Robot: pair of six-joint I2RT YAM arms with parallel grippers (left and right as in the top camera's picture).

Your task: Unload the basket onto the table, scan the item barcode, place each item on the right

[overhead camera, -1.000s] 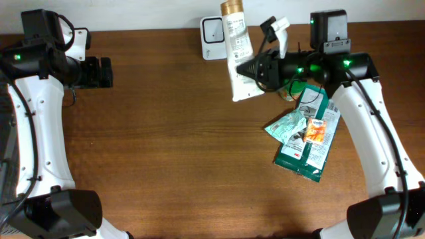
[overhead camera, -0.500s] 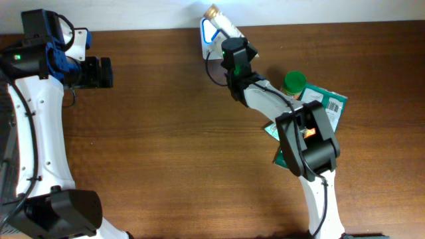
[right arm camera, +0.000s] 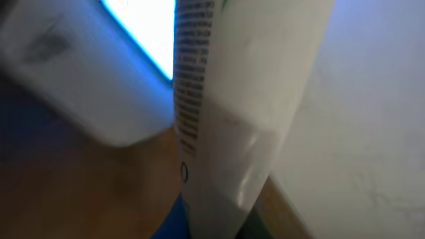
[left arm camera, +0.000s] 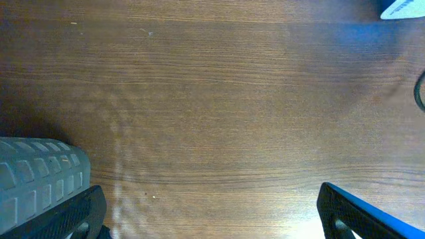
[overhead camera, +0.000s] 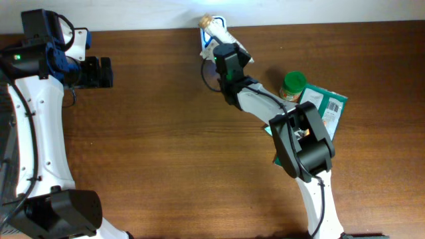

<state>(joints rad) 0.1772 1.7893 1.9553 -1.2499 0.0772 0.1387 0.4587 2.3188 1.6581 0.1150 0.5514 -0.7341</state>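
The item is a white tube (overhead camera: 220,31) with a gold cap (overhead camera: 208,20). My right gripper (overhead camera: 224,50) is shut on it and holds it over the white scanner (overhead camera: 205,44) at the table's back edge. In the right wrist view the tube (right arm camera: 246,99) fills the middle, its printed side toward the scanner's blue-lit window (right arm camera: 143,23); my right gripper (right arm camera: 212,226) is mostly hidden behind it. My left gripper (overhead camera: 106,72) stands open at the far left, and in the left wrist view (left arm camera: 212,212) it has only bare wood between its fingers.
A green-lidded jar (overhead camera: 293,83) and green packets (overhead camera: 323,106) lie at the right, partly under my right arm. A blue-lit white corner (left arm camera: 404,6) shows at the top right of the left wrist view. A pale wall (right arm camera: 372,99) stands behind the scanner.
My right arm has swung left and reached to the back edge, carrying the tube onto the scanner. The left arm has not moved.
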